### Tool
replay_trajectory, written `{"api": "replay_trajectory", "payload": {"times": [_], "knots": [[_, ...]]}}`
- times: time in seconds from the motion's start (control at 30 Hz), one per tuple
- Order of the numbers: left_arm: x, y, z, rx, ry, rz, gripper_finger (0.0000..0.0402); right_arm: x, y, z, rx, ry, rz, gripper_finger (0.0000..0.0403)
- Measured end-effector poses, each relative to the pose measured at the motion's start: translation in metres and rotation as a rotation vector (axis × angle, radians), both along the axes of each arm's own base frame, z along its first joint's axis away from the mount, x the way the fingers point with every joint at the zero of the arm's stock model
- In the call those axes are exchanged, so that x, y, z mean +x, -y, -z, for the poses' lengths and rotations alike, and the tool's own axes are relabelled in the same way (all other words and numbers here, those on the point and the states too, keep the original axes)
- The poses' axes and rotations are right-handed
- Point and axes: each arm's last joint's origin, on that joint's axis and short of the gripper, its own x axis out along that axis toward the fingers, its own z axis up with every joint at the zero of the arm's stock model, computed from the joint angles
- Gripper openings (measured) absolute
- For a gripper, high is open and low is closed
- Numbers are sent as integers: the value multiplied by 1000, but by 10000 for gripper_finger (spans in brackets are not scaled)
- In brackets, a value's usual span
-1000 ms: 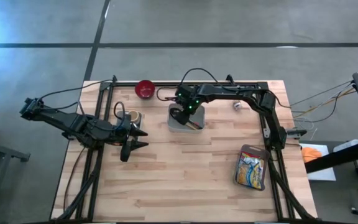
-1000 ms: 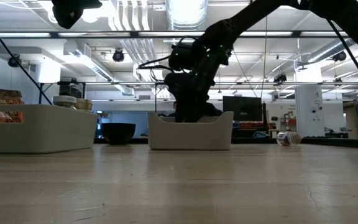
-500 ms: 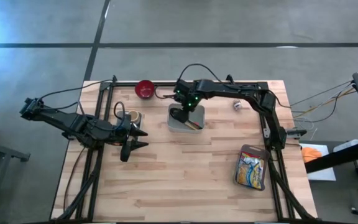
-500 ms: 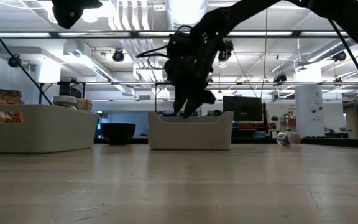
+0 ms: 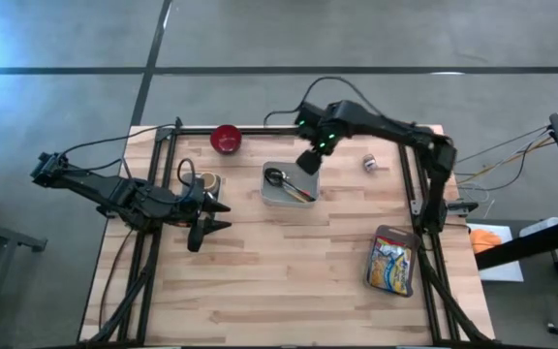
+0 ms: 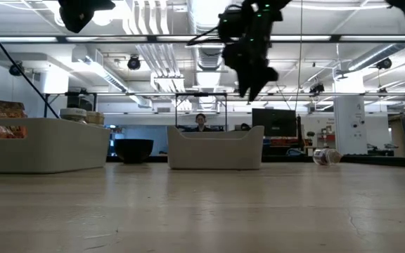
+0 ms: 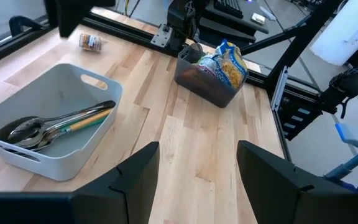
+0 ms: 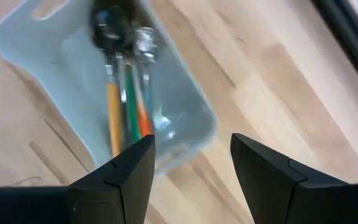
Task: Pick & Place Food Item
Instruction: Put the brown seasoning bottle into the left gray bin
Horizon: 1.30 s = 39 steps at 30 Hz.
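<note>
Two claws, one desk [image 5: 289, 281] of pale wood planks. Right claw [image 5: 309, 161]: raised above the far edge of a grey bin [image 5: 289, 184], fingers [image 8: 263, 180] apart, nothing between them; in the low view it hangs high over the bin [image 6: 215, 147]. Bin contents: utensils [image 8: 126, 106] lying lengthwise together, dark and metallic heads at one end, handles yellow, green and orange; the same bundle shows in the left wrist view [image 7: 55, 124]. Left claw [image 5: 211, 215]: at the left side of the desk, clear of the bin, fingers [image 7: 138, 180] apart and empty. Food item: snack bag [image 5: 392, 262], bright yellow and blue print, held in a dark container [image 5: 411, 276] near the right edge of the desk, well apart from both claws; seen also in the left wrist view [image 7: 225, 65]. Other items: red bowl [image 5: 226, 139] at the far edge; small round tin [image 5: 208, 182] just beside the left claw; small jar [image 5: 369, 165] lying on its side, right of the bin. Background, low view: a person [image 6: 201, 123] seated beyond the desk.
</note>
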Motion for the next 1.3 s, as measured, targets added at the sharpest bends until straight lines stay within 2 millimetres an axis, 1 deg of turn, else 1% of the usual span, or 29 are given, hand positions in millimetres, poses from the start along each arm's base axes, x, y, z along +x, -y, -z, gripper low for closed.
{"api": "replay_trajectory", "payload": {"times": [0.13,0.23,0.33,0.5,0.63,0.87,1.07,1.3], "knots": [[0,0,0,0,0,0,221,-36,15,-5,-4,-5,154,207],[0,0,0,0,0,0,221,-57,26,0,-43,-53,255,207],[0,0,0,0,0,0,221,-70,40,12,-55,-84,337,207],[0,0,0,-7,1,-3,221,-93,68,36,-26,-130,450,207],[0,0,0,-6,1,-3,221,-114,83,55,12,-188,525,207],[0,0,0,1,0,1,221,-135,87,76,58,-261,576,207],[0,0,0,1,0,0,221,-143,83,93,84,-299,584,207],[0,0,0,1,0,0,221,-149,82,106,97,-311,612,207]]}}
